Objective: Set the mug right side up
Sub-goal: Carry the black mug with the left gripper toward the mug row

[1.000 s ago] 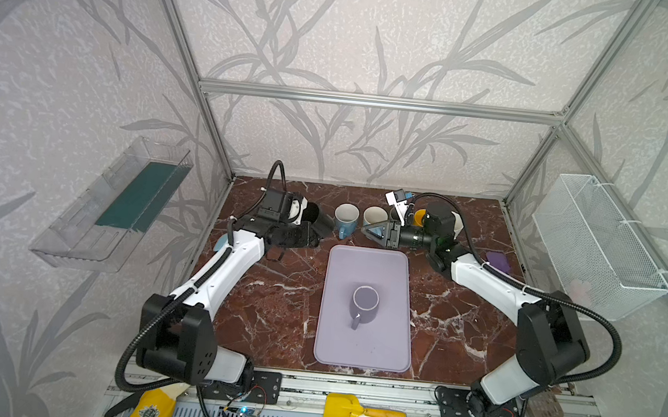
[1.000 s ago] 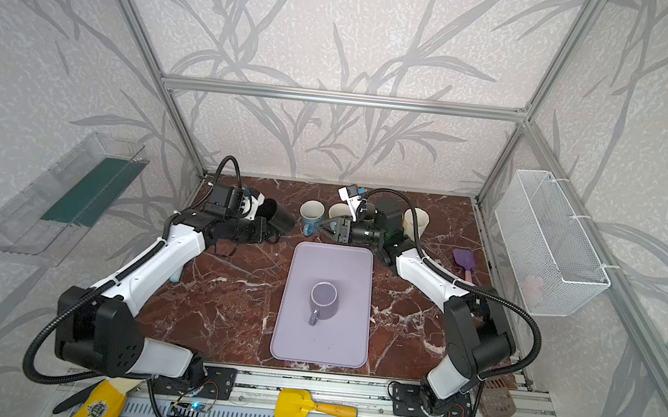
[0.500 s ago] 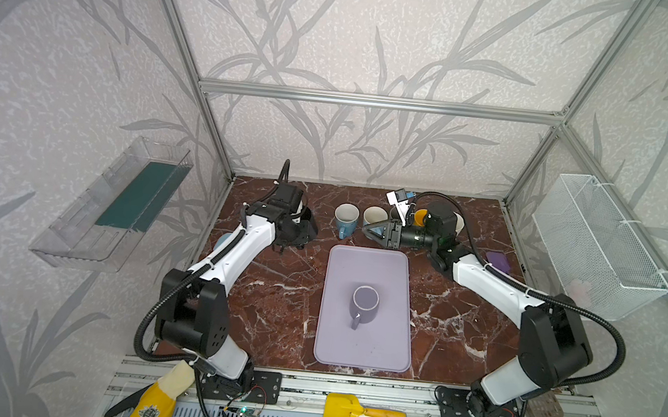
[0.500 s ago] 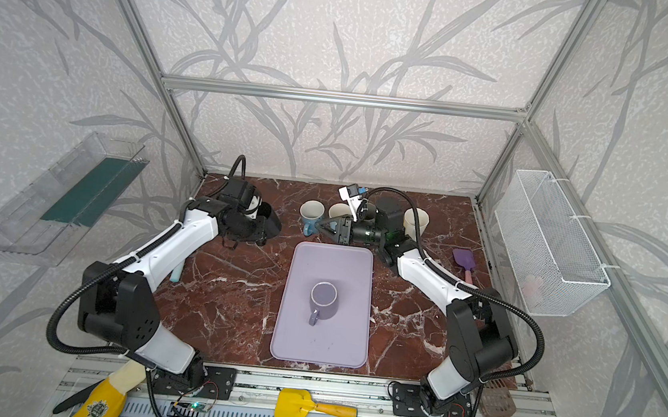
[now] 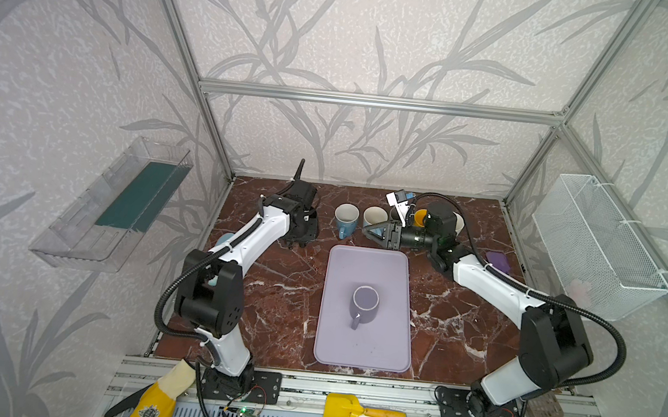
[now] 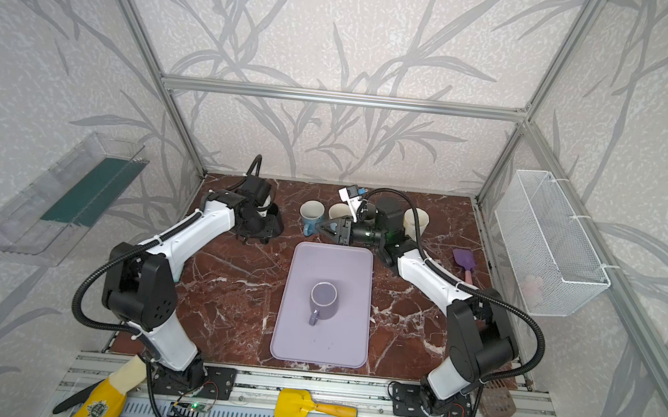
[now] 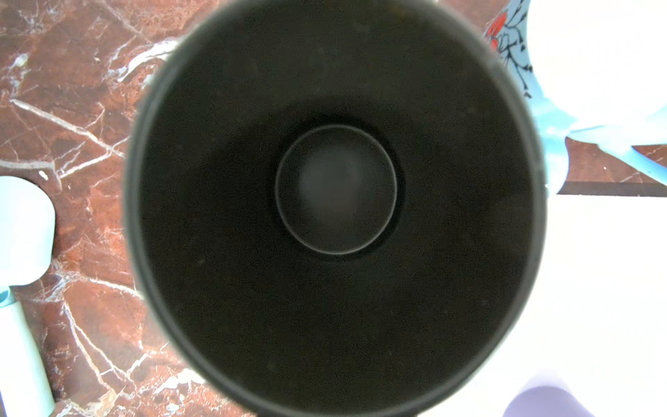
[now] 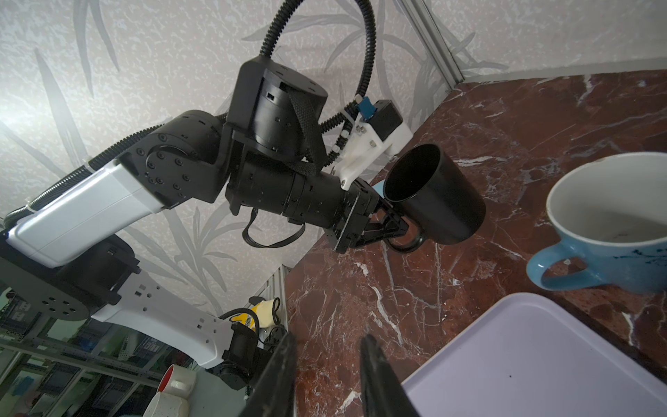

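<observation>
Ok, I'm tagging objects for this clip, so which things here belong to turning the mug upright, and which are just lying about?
In the job:
black mug, gripped by its handle; left gripper, shut on it.

Lying about:
blue mug; purple mug on the lilac tray; yellow scoop; purple spatula; wire basket; right gripper, open, empty.

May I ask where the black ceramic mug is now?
In the right wrist view, the black ceramic mug tilts in the left gripper, held by its handle, at the red marble table's back left, near the blue mug.
</observation>
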Controlling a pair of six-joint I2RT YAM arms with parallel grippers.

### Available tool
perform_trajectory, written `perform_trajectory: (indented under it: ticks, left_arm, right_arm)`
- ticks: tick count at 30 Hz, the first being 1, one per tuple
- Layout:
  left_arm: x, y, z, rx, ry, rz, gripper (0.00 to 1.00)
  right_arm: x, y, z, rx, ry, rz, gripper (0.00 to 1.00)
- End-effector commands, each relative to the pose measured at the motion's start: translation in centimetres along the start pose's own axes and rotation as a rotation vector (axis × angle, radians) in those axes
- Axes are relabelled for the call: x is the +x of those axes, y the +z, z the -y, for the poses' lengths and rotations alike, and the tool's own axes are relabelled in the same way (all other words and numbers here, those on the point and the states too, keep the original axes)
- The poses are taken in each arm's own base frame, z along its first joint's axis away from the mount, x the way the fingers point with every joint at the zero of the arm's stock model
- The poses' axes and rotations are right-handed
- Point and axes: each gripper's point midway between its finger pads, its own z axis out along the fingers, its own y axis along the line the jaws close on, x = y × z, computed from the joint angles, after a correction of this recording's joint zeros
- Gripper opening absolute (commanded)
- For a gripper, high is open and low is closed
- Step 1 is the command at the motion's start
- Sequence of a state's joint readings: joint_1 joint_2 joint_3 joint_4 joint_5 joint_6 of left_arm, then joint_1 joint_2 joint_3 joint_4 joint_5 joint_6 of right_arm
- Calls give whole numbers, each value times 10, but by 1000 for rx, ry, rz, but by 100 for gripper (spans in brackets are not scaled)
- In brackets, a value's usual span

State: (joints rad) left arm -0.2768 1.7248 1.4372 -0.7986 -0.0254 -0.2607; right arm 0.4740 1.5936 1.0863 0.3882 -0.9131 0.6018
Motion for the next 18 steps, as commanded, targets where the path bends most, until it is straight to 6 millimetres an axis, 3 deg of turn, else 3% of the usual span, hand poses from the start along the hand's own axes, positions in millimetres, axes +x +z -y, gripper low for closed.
perform_trajectory:
  ticks: [1,18]
  left_arm:
    - [-30,-13,5,-9,10,93,0]
    - [-46,24,15,-56,33,32,0]
  right_arm:
    - [-3,-9,-10,9,-39,14,31]
    - [2,-14,-5,52,-48,5,31]
